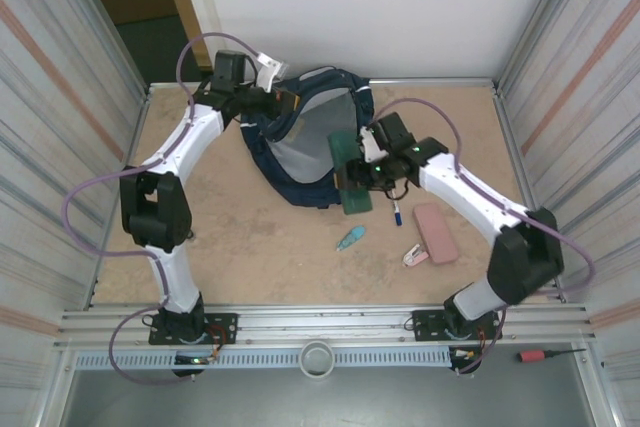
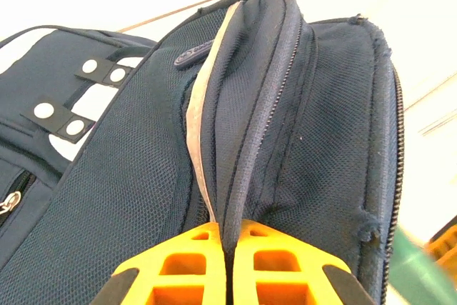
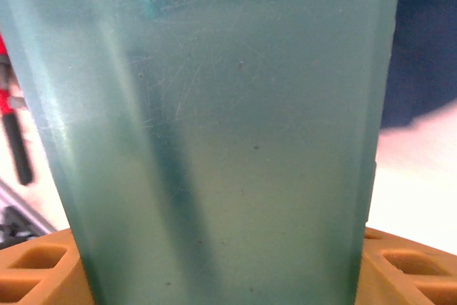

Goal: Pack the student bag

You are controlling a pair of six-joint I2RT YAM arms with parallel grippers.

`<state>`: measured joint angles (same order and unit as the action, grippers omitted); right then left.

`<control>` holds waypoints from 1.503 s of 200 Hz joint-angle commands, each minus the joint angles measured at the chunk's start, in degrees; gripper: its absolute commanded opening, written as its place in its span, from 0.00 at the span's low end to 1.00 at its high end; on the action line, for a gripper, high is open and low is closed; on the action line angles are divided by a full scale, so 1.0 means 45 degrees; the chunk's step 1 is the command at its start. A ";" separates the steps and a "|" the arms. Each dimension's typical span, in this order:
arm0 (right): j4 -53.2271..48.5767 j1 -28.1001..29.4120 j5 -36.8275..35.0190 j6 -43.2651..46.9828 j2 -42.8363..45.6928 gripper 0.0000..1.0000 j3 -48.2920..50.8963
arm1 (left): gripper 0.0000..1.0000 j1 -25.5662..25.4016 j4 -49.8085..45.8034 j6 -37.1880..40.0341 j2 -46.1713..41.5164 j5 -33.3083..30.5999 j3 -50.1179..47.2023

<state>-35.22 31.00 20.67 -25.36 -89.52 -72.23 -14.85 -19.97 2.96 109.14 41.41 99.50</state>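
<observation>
Left fingers (image 2: 251, 239) closed tight, pinching a fabric fold of the student bag (image 2: 300, 141); right fingers (image 3: 408, 261) spread wide, gripping a translucent green case (image 3: 228, 105).

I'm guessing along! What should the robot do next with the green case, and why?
Probably ease the green case into the student bag: the right fingers hold it at the opening, while the left fingers pinch the rim open.

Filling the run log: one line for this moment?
left pincer shut on student bag | right pincer grips green case at bag edge
</observation>
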 commanded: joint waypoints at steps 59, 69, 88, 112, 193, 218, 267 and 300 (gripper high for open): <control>0.4675 -0.0644 0.2406 -0.5075 -0.4547 0.34 -0.2781 | 0.00 0.0119 0.0391 -0.0390 -0.0269 0.1831 0.1602; 0.5541 -0.0698 0.2075 -0.5809 -0.4899 0.35 -0.2806 | 0.00 0.0117 0.0413 -0.0356 -0.0289 0.1870 0.1558; 0.6427 -0.0575 0.0815 -0.6688 -0.5661 0.45 -0.3330 | 0.00 0.0117 0.0397 -0.0292 -0.0289 0.1872 0.1519; 0.6847 -0.0484 -0.0270 -0.7582 -0.7079 0.59 -0.4692 | 0.00 0.0135 0.0393 -0.0209 -0.0382 0.1795 0.1395; 0.7283 -0.0424 -0.0092 -0.6569 -0.6595 0.90 -0.4283 | 0.00 0.0124 0.0628 -0.0170 -0.0484 0.1544 0.1006; 0.7451 -0.0521 0.0985 -0.5752 -0.5336 0.82 -0.3087 | 0.00 0.0128 0.0619 -0.0121 -0.0542 0.1361 0.0857; 0.5213 -0.0743 0.0262 -0.2951 -0.0969 0.83 0.0162 | 0.00 0.0136 0.0633 0.0084 -0.0437 0.0934 0.0572; 0.1516 -0.1595 -0.3047 -0.1664 0.1902 0.94 0.2477 | 0.00 0.0138 0.0589 0.0162 -0.0362 0.0981 0.0584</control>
<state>-13.37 26.98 19.07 -40.32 -88.27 -67.18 -14.68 -22.46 1.76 109.67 44.31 101.71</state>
